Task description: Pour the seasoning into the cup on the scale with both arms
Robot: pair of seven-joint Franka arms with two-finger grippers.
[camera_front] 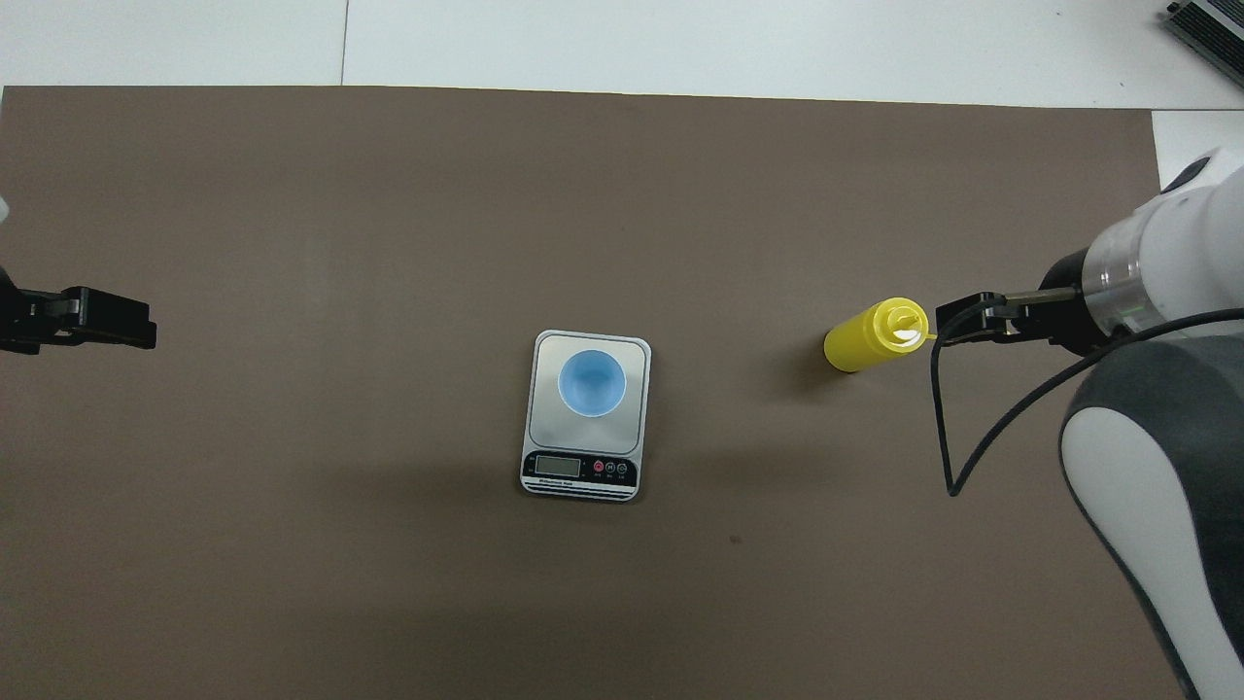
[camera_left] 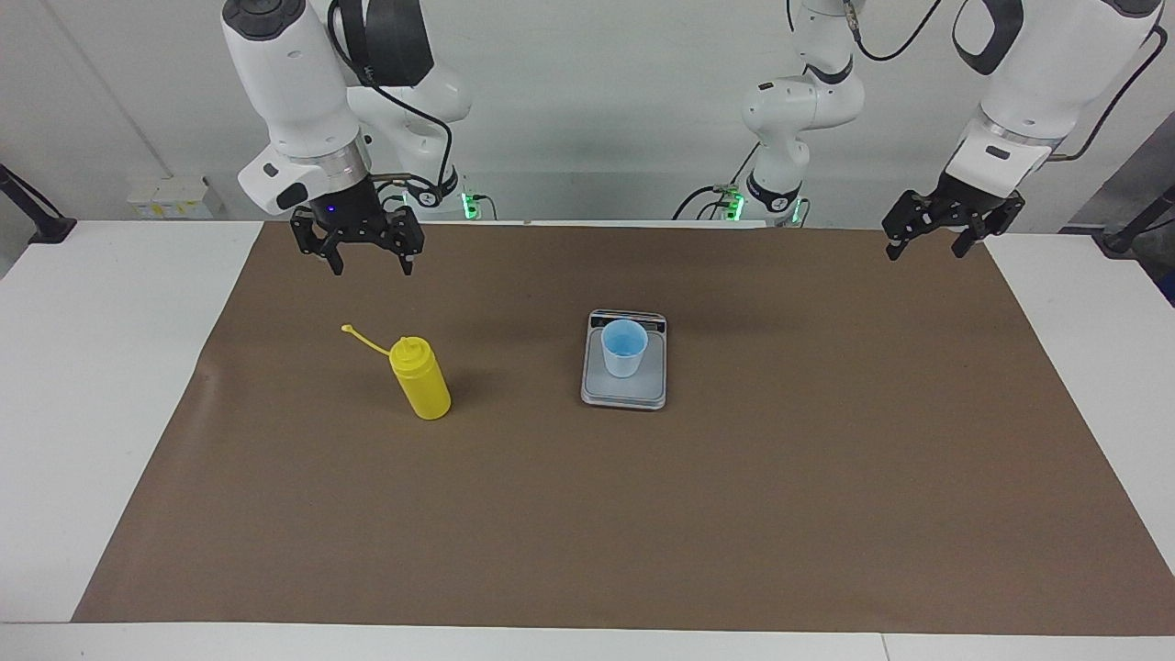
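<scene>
Near the middle of the tabletop [camera_left: 55,413], on the brown paper sheet [camera_left: 734,514], lies the flat rectangular silver-grey kitchen scale [camera_left: 624,390], display strip toward the robots' edge. The small light-blue plastic cup [camera_left: 624,348] stands upright on its weighing plate. The bright yellow plastic squeeze bottle [camera_left: 420,378] stands upright toward the right arm's end, well apart from the scale, its cap strap [camera_left: 364,339] hanging loose. The right gripper [camera_left: 360,257] points straight down, raised over the sheet near the robots' edge, fingers open and empty. The left gripper [camera_left: 936,240] waits pointing straight down over the sheet's corner at the left arm's end, fingers open.
</scene>
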